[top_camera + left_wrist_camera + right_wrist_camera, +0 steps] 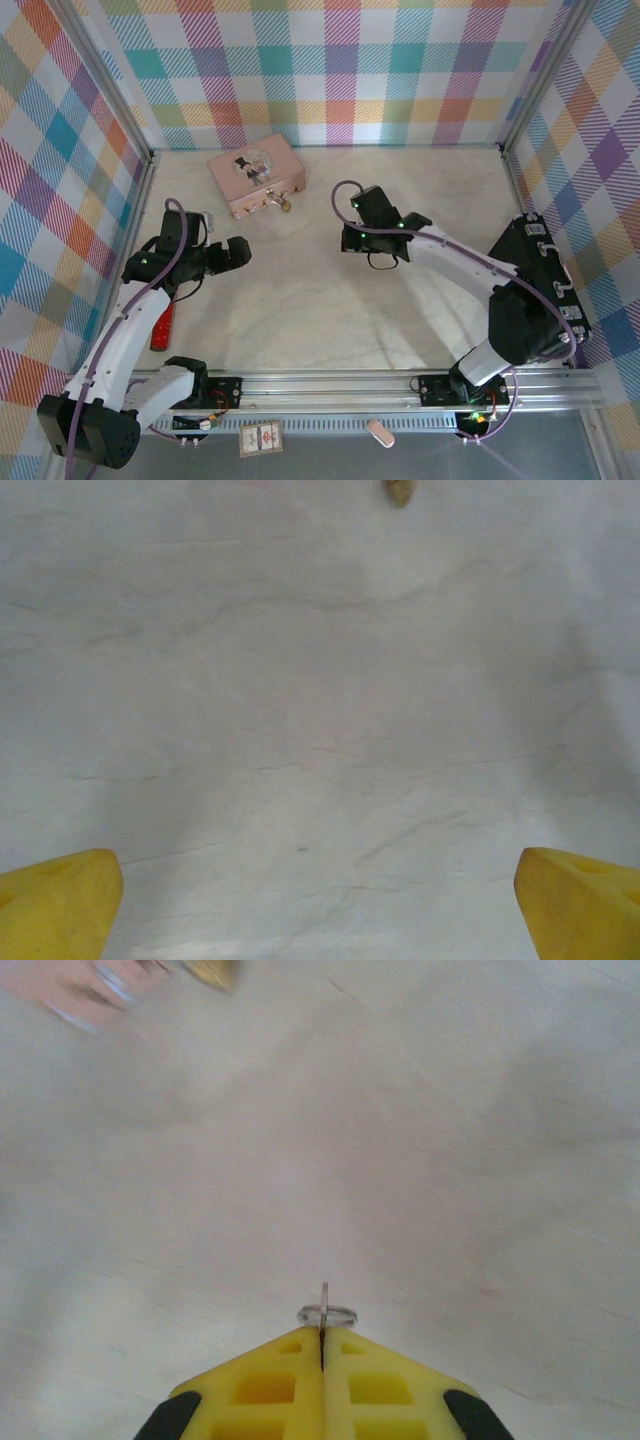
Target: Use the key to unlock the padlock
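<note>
Right tool (348, 240) clamps key (323, 1305) as padlock (284, 205) waits by pink box (257, 178)

The small brass padlock lies toward the far edge of the pale counter (300, 310), left of its middle, just beside the near side of the pink box; whether it hangs from the box cannot be told. In the right wrist view the yellow fingers are pressed together on the thin key, whose ring pokes out past the tips, with the padlock a blur at the top left. The left tool (243, 252) hovers nearer the left edge, its fingers (60, 900) spread wide apart and holding nothing.
</note>
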Motion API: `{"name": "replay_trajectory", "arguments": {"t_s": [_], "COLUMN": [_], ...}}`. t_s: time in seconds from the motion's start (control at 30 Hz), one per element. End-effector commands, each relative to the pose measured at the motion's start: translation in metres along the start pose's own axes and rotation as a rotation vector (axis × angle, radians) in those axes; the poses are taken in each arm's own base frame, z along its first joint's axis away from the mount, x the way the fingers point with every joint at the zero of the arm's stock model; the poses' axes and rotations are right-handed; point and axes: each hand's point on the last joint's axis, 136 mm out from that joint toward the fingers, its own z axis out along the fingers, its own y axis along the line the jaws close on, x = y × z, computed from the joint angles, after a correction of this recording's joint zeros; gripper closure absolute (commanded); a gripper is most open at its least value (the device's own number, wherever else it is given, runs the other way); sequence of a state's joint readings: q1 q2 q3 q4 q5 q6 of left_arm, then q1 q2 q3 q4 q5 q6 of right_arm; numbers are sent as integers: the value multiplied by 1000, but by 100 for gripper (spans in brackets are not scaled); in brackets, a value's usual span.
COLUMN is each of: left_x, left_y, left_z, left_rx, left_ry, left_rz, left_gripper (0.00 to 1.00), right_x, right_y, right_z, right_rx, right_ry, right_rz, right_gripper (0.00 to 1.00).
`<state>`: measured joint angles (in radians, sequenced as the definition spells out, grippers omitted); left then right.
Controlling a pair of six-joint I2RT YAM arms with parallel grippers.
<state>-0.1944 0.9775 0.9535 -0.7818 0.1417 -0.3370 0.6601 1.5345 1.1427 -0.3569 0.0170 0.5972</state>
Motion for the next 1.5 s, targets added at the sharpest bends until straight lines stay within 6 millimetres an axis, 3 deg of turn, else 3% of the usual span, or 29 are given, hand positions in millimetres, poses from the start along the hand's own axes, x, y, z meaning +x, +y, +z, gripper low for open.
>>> {"name": "replay_trajectory", "arguments": {"t_s": [0.0, 0.17, 0.33, 0.4, 0.5, 0.7, 0.8, 1.13, 1.23, 1.47], "left_x": [-10, -23, -38, -42, -46, -51, -51, -46, -46, -48], "left_y": [-50, -101, -130, -142, -165, -195, -213, -242, -257, -256], "left_z": [-12, -31, -52, -50, -46, -32, -28, -15, -16, -13], "left_rx": [267, 495, 700, 765, 868, 936, 956, 994, 1024, 1060], "left_ry": [-51, -287, -432, -428, -409, -412, -393, -374, -356, -386], "left_rz": [-85, -44, -108, -130, -120, -177, -169, -268, -249, -321], "left_gripper": [1, 4, 7, 10, 25, 33, 43, 51, 65, 69], "right_x": [-39, -63, -75, -77, -76, -71, -68, -68, -68, -60], "right_y": [55, 76, 91, 94, 93, 94, 93, 95, 96, 91], "right_z": [-18, -47, -71, -78, -83, -94, -98, -109, -111, -113], "right_rx": [-335, -539, -705, -770, -820, -862, -874, -938, -955, -943], "right_ry": [-179, -319, -383, -407, -424, -428, -431, -449, -448, -444], "right_rz": [172, 301, 386, 412, 458, 489, 501, 530, 525, 522], "right_gripper": [100, 100, 100, 100, 100, 100, 100, 100, 100, 100]}}
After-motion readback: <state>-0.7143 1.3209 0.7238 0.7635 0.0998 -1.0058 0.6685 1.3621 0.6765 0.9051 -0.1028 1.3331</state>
